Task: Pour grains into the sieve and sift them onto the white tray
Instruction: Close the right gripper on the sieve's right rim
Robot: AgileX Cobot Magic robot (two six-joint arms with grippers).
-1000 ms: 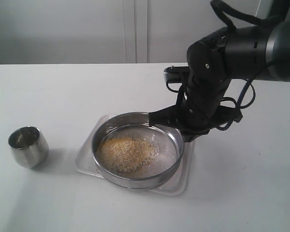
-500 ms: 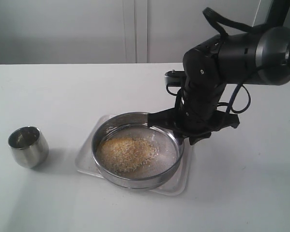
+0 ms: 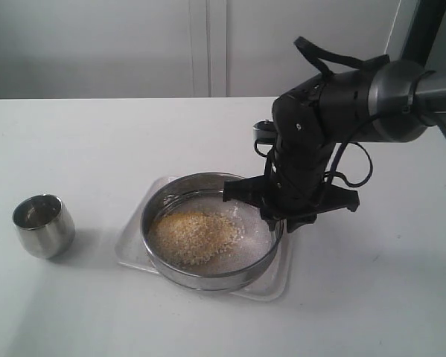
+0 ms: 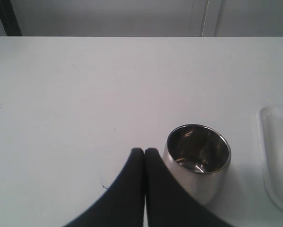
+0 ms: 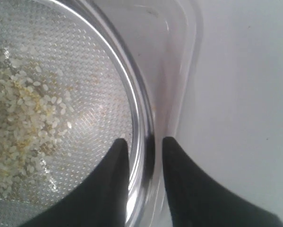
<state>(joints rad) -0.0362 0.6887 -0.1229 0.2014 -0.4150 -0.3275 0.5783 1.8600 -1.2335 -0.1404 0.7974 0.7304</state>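
My right end effector [image 5: 142, 141] is down at the sieve [image 3: 208, 280], at the part of the rim on my right-hand side, with one finger [image 5: 114, 179] inside the ring over the mesh and the other outside it, above the tray's rim. The fingers are set narrow, with the steel wall standing between them, but I cannot tell whether the pads actually press on the metal or only bracket it. The sieve sits inside the white tray [image 3: 279, 280], which lies flat on the tabletop [image 3: 96, 141]. The grains [image 3: 193, 236] form a yellow-beige heap on the mesh, lying toward the side of the ring away from my right end effector; the mesh nearest my fingers shows mostly bare, with only scattered pale kernels. My left end effector [image 4: 144, 150] is closed, fingertips pressed together and holding nothing, well above the tabletop and some way off from a small steel cup [image 4: 198, 161]. The cup stands upright, well apart from the tray on the left side, and I can see no grains in it.
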